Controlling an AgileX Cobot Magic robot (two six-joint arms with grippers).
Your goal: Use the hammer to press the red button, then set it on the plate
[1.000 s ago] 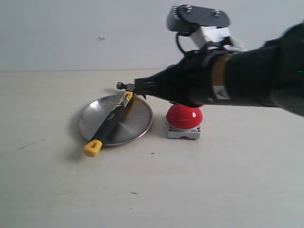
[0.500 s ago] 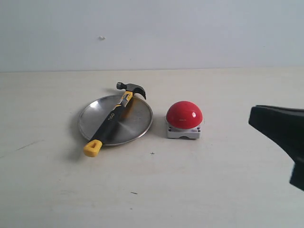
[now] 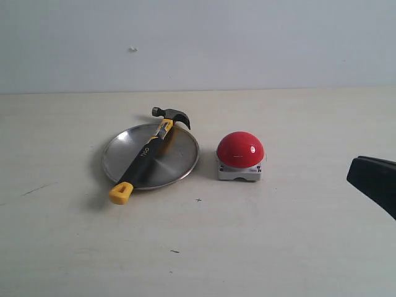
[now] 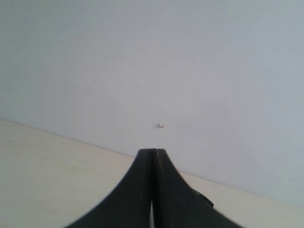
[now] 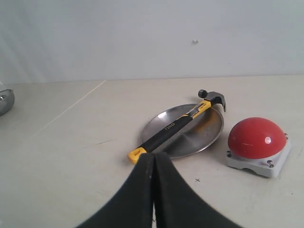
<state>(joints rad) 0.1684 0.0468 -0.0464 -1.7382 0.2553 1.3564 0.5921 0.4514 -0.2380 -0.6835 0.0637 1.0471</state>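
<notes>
While the right arm had stretched across the red button (image 3: 240, 149) a second earlier, with its claw at the head of the hammer (image 3: 146, 154), by now it had drawn back almost out of the exterior view. Only a dark wedge of the right gripper (image 3: 371, 178) showed at the right edge, smaller than half a second before and well apart from everything on the table (image 3: 260, 247). The hammer, the plate (image 3: 182, 158) and the button lay as they had in both earlier pictures.

The hammer rested diagonally across the plate. Its dark head reached past the far rim, and its yellow end cap hung over the near left rim above the table. The button stood on its grey-white base just to the right of the plate, not touching it.

Seen from its own wrist camera, the right claw had its two black fingers (image 5: 137, 190) pressed together with only a thin seam between them, gripping nothing. The left gripper (image 4: 152, 152) was likewise drawn together and empty, raised toward the wall (image 3: 247, 43).

The table was a pale, cream-coloured surface with a faint scratch (image 3: 37, 189) at the left and a few small dark specks (image 3: 198, 200) in front of the plate. Behind it rose a plain light grey wall, bare but for one small pale mark (image 3: 132, 49). A silvery thing (image 5: 4, 100) sat at the edge of the right wrist view, too cropped to identify.
</notes>
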